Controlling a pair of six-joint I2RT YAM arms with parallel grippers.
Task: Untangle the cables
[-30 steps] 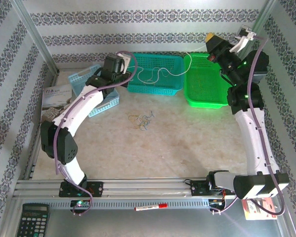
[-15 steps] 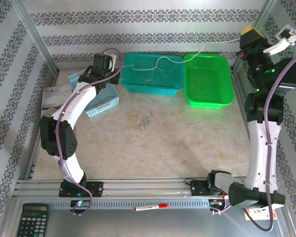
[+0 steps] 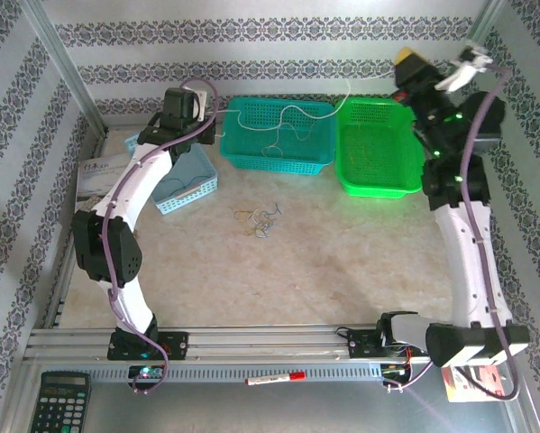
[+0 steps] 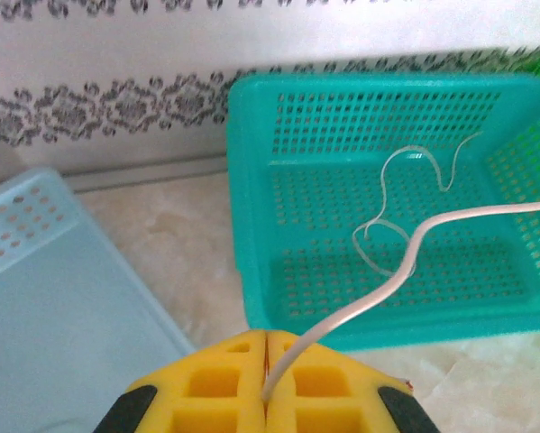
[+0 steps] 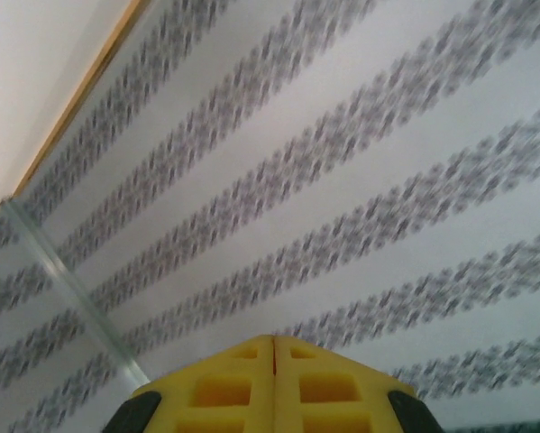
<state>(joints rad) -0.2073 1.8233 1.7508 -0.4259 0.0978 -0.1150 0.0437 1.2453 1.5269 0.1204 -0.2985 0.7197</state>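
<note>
Metal rail [image 3: 270, 347] up front is where we start: both arm bases are bolted to it, with a calculator [image 3: 59, 402] and a red marker [image 3: 275, 378] lying just in front.

Moving out onto the table [image 3: 342, 262], the small clump of cables [image 3: 259, 220] sits loose on the pale top, roughly mid-table, well apart from both grippers.

The left arm [image 3: 134, 185] kinks its elbow out to the left, then the white forearm sweeps away from us over the light-blue basket [image 3: 190, 185], with a booklet [image 3: 103, 173] lying to its left. The left gripper [image 4: 266, 347] ends up near the left end of the teal basket [image 3: 279, 135]. In the wrist view we can see its yellow pads pressed together with a white cable [image 4: 486, 214] pinched in the seam. That cable snakes off to the right above the teal basket.

The right arm [image 3: 468, 253] is stretched long toward the far right corner, wrist lifted, next to the green basket [image 3: 378, 158]. The right gripper [image 5: 273, 341] aims up at the wallpapered back wall [image 5: 342, 180], pads closed flush. From the top view the white cable runs up toward it, but we can't make out whether the end is actually nipped in there.
</note>
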